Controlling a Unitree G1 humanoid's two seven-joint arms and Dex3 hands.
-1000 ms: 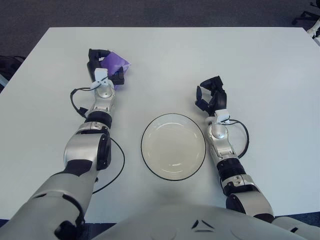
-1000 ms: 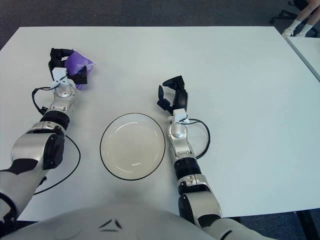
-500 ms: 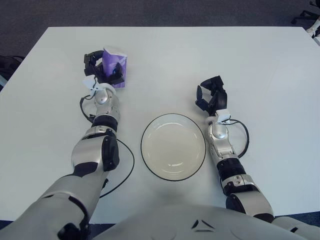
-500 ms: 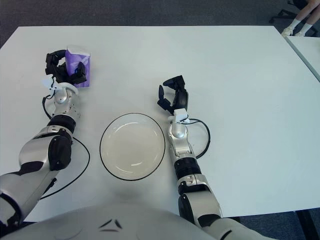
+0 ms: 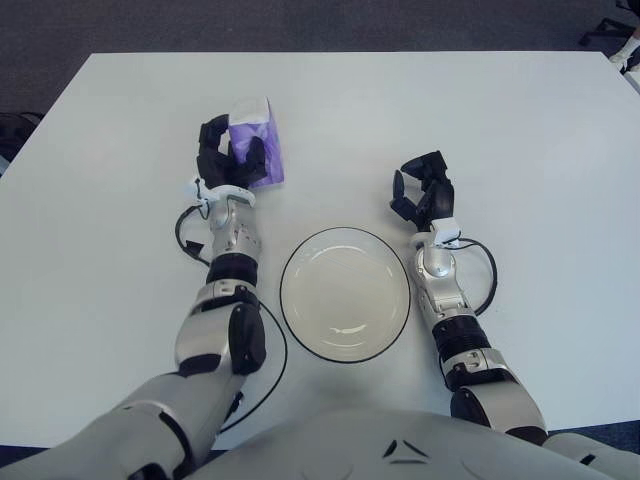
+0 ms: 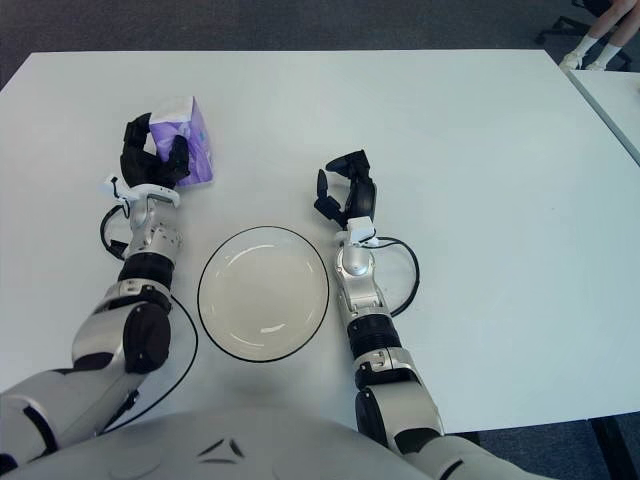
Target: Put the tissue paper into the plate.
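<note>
Tissue paper (image 5: 256,148) — a purple and white pack — sits in the left hand (image 5: 232,160), whose black fingers (image 5: 213,142) are clamped around it, the pack showing just past the fingertips on the hand's far right side. Held at about ten o'clock from the plate (image 5: 345,306), it lies clear of the rim. Right hand (image 5: 424,189) hovers above the white table (image 5: 520,150) at about one o'clock from the plate — fingers loosely apart, gripping nothing.

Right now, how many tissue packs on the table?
1. The purple tissue pack is held in the left hand, up and left of the empty plate. The right hand holds nothing. None seem hidden.
</note>
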